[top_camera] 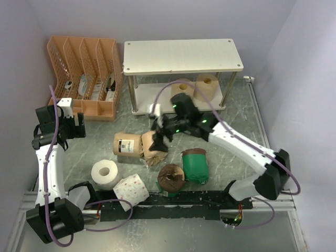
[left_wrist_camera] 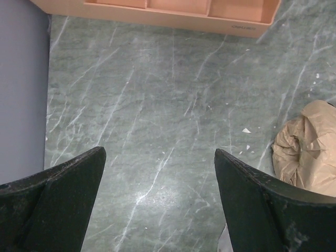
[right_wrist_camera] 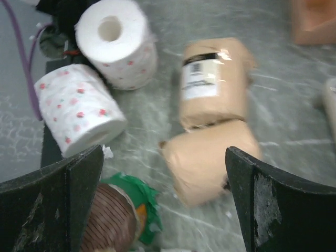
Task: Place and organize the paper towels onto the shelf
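Note:
The shelf [top_camera: 181,52] stands at the back, with two bare tan rolls [top_camera: 182,88] [top_camera: 206,85] on its lower board. My right gripper [top_camera: 160,136] is open above a tan-wrapped roll [top_camera: 151,149]; in the right wrist view this roll [right_wrist_camera: 210,157] lies between and below the fingers of the gripper [right_wrist_camera: 164,152]. A labelled tan-wrapped roll [top_camera: 127,144] [right_wrist_camera: 212,81] lies beside it. The white roll [top_camera: 104,173] and the dotted roll [top_camera: 131,190] lie at the front left. Two green-wrapped rolls [top_camera: 195,165] [top_camera: 170,178] lie at the front. My left gripper [top_camera: 77,126] [left_wrist_camera: 159,151] is open over bare table.
An orange slotted file organizer [top_camera: 86,76] [left_wrist_camera: 178,10] stands at the back left. The left wrist view shows the wrinkled end of a tan-wrapped roll [left_wrist_camera: 310,149] at its right edge. Walls close in the left, back and right sides. A black rail [top_camera: 184,199] runs along the front.

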Robot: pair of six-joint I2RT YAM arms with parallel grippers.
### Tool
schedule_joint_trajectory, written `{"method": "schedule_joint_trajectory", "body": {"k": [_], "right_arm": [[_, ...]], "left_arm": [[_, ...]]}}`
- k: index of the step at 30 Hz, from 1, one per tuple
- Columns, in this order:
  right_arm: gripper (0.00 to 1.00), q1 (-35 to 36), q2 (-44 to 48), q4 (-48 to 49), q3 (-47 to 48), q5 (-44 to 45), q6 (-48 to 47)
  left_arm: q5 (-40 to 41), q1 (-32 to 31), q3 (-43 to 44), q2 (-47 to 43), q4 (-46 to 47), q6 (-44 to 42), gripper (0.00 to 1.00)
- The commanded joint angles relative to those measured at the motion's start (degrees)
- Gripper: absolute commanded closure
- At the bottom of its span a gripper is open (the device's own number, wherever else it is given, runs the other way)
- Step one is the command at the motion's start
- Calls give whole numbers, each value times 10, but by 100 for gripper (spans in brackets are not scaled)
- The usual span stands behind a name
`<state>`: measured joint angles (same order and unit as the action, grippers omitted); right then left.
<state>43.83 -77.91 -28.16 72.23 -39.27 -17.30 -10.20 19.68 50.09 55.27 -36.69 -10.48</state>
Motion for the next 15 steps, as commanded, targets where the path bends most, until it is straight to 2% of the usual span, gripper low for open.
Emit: {"method": "schedule_joint_trajectory", "body": {"k": [1,4,9,15], "right_arm": [[0,97,-64,-26,25,67,-10],[1,103,-127,-10,61,43,30],[6,109,-188,75,92,-4,124],[8,116,-279,113,151,-35,195]], "left_arm": [[66,12,12,1,24,32,4],[81,40,15,14,23,45,4],[136,58,17,19,30,70,4],[137,68,7,-3,41,65,4]]}}
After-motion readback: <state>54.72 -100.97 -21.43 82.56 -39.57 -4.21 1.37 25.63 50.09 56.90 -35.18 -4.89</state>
